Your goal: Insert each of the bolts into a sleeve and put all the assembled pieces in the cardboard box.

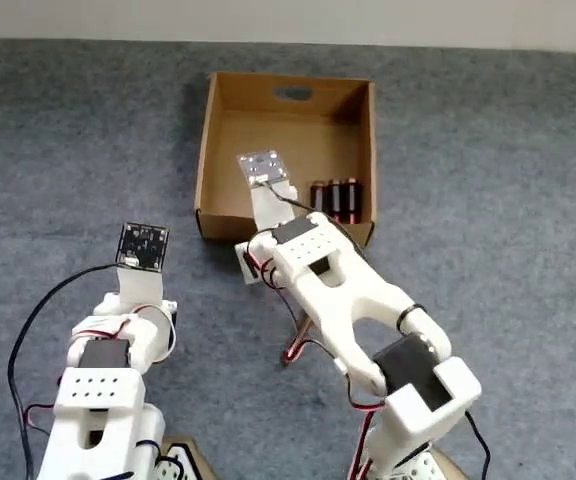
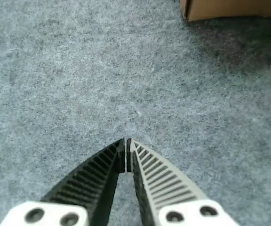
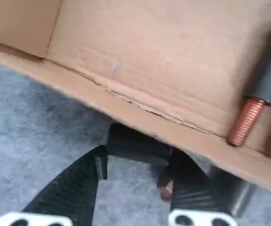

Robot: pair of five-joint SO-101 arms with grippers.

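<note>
Both hung over the grey carpeted worktop [image 1: 68, 130]: my left end effector [image 2: 126, 153] clenched empty, my right end effector [image 3: 136, 157] grasping a black cylindrical sleeve [image 3: 135, 143] beside the brown cardboard box [image 1: 204, 150].

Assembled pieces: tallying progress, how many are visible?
3 pieces: all side by side in the box's near right corner. The arm may hide more.

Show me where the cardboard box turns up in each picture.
High view: cardboard box at upper centre.
Left wrist view: one corner, far beyond the left end effector.
Right wrist view: near wall just past the right end effector gripping a sleeve.
Shared landmark: grey carpet.
</note>
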